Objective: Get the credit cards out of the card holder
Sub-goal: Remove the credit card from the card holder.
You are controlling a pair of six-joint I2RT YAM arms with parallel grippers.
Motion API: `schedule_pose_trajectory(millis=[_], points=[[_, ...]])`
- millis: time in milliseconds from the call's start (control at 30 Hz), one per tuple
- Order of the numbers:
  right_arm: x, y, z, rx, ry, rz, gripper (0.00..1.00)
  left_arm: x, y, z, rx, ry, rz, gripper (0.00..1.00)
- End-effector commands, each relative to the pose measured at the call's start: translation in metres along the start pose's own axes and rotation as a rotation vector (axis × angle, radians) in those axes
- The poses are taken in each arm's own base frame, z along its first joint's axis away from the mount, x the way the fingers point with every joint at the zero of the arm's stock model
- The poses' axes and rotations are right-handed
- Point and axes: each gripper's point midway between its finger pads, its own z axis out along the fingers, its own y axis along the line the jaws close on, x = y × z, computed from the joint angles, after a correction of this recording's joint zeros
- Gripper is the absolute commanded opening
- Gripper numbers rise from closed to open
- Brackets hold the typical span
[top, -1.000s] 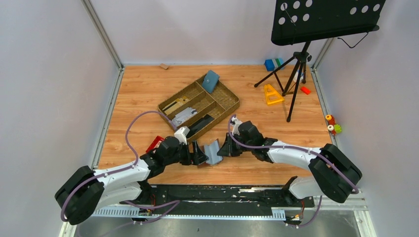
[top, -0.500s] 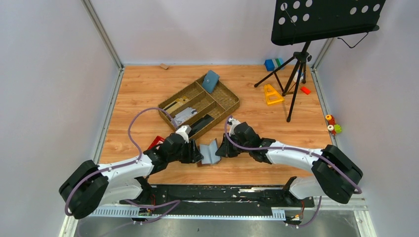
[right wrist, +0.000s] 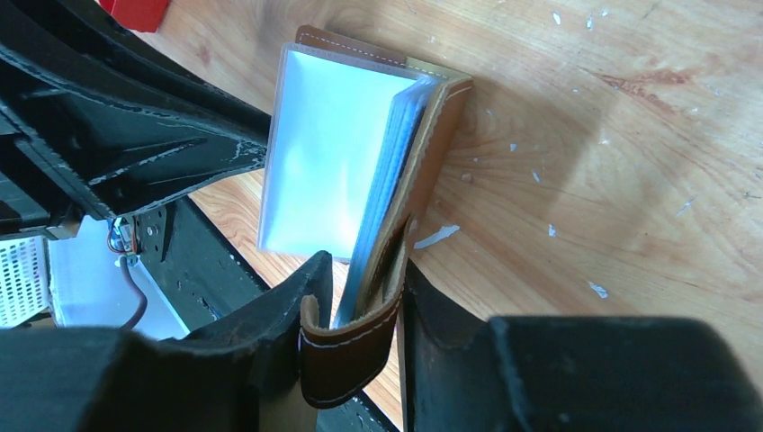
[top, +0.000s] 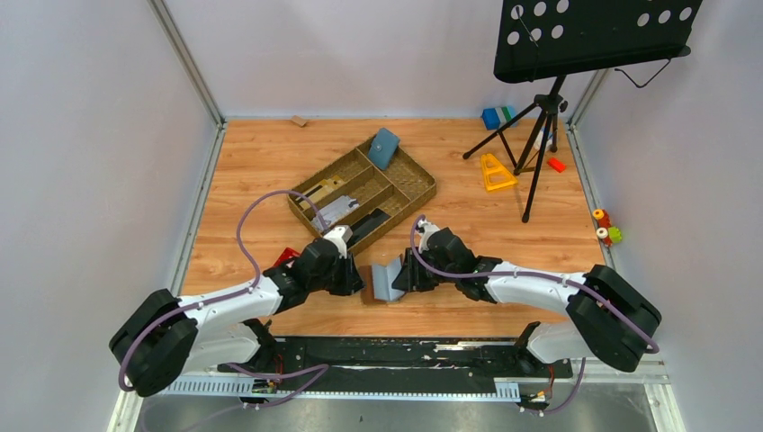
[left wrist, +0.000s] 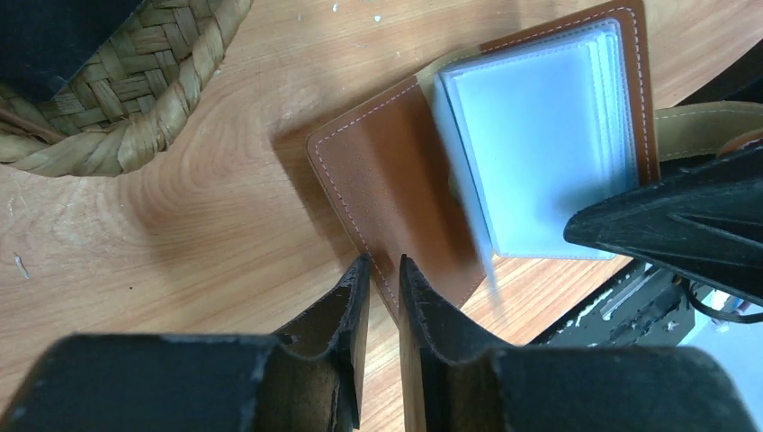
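Observation:
The brown card holder (top: 385, 281) lies open near the table's front edge. Its left cover (left wrist: 396, 171) is flat on the wood. The stack of pale clear sleeves (left wrist: 540, 153) and the right cover (right wrist: 434, 144) stand tilted up. I can make out no credit cards in the sleeves (right wrist: 324, 144). My left gripper (left wrist: 384, 263) is nearly closed, a narrow slit left; its tips sit over the flat cover's near edge, nothing between them. My right gripper (right wrist: 364, 270) is slightly open and closing, straddling the raised cover's edge and curled closing tab (right wrist: 346, 360).
A woven divided tray (top: 416, 191) with flat items stands just behind the grippers, a blue-teal pouch (top: 383, 148) leaning on its far rim. A red object (top: 286, 259) lies beside the left arm. A music stand tripod (top: 540, 135), a yellow piece (top: 495, 171) and small blocks occupy the back right.
My left gripper drew slightly left to the card holder's left edge and its jaws narrowed from wide to a slit. My right gripper's jaws loosened from shut. The holder shifted slightly left.

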Motion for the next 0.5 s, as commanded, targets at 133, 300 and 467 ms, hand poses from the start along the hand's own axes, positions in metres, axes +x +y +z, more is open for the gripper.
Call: schedule_pose_trajectory(millis=[133,300,467], points=[[-0.003,-0.003,0.0,0.024,-0.017,-0.009,0.19,-0.02,-0.021,-0.009,0.06,-0.058,0.02,0.27],[-0.005,-0.007,-0.001,0.034,-0.032,0.006,0.13,-0.02,-0.019,-0.017,0.066,-0.089,-0.004,0.46],[-0.012,-0.006,-0.005,0.019,-0.072,0.025,0.06,-0.017,-0.021,-0.025,0.123,-0.134,-0.027,0.86]])
